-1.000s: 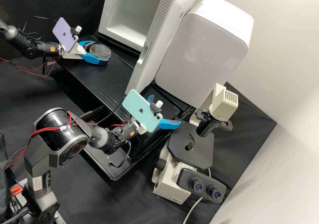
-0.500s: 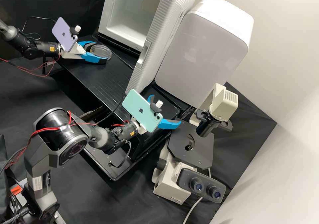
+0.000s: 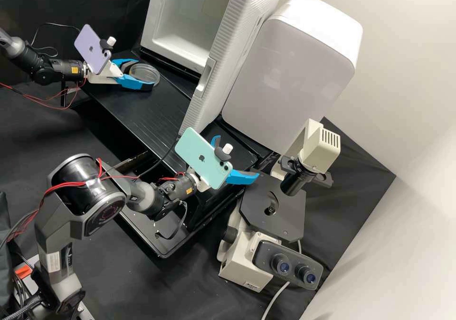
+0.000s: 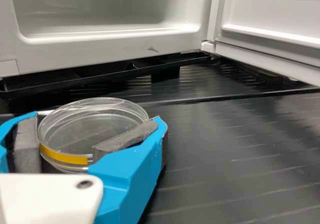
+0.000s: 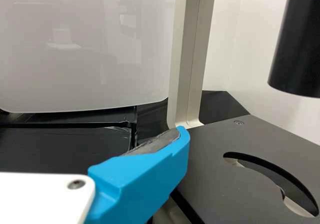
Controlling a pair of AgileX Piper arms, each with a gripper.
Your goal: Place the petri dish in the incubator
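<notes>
One step done: the left gripper (image 4: 90, 126) is clasping the petri dish (image 3: 145, 72); the open incubator (image 3: 180, 11), at one o'clock, is awaiting it.

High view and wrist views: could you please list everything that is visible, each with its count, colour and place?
dish: 1, clear with a yellow band, before the open incubator, between the left end effector's fingers.
incubator: 1, white, door open, at the back of the bench.
tray: 1, black, ribbed, under and before the incubator.
microscope: 1, white and black, right of the tray in the high view.
cloth: 1, black, over the bench.
purple phone: 1, on the left wrist.
green phone: 1, on the right wrist.
left end effector: 1, white and blue, shut on the dish.
right end effector: 1, white and blue, open, beside the microscope's stage.
</notes>
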